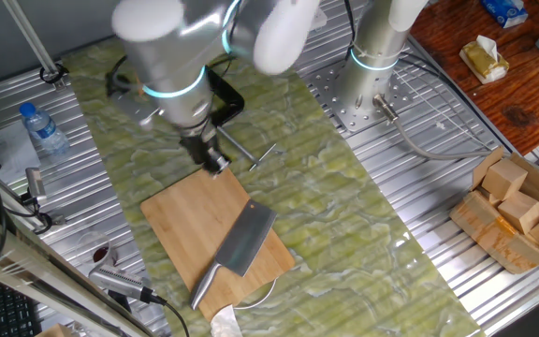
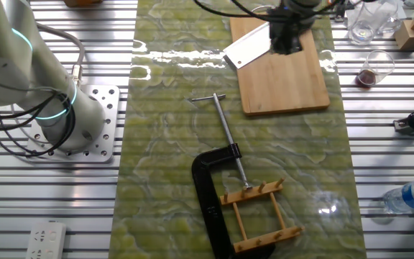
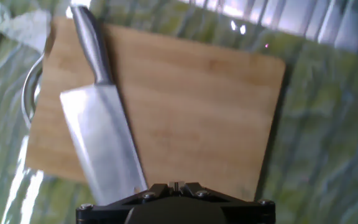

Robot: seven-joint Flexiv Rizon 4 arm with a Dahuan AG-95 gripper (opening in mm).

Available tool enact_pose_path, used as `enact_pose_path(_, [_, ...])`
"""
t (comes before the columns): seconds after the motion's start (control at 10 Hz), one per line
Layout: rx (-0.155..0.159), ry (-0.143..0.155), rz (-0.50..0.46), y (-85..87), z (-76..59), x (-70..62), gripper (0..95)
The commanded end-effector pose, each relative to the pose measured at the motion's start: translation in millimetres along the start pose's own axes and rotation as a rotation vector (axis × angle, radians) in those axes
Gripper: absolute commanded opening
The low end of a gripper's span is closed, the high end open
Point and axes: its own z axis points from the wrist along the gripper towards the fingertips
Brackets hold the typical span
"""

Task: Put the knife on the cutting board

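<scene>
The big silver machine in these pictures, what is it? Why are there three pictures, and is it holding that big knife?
It is a robot arm with a two-finger gripper at its end. Two pictures come from cameras fixed on different sides of the table; the third comes from a camera on the hand, looking down past the gripper. On the green mat lies a bamboo cutting board, and a steel cleaver rests across it, its blade poking over one edge. Nothing is held: the gripper hangs above the board, apart from the cleaver. Nearby lie a black C-clamp and a small wooden peg rack. A water bottle stands at the side.
</scene>
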Motion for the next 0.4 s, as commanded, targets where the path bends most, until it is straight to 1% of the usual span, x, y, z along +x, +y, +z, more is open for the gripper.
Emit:
enact_pose_path(0.1, [0.007,-0.024,-0.001,6.1,0.9,16.6,0.0])
enact_pose_path(0.2, [0.005,-0.029,-0.006,8.2,1.4,21.9,0.0])
enact_pose_path(0.4, [0.003,-0.028,-0.025,12.1,2.3,30.7,0.0])
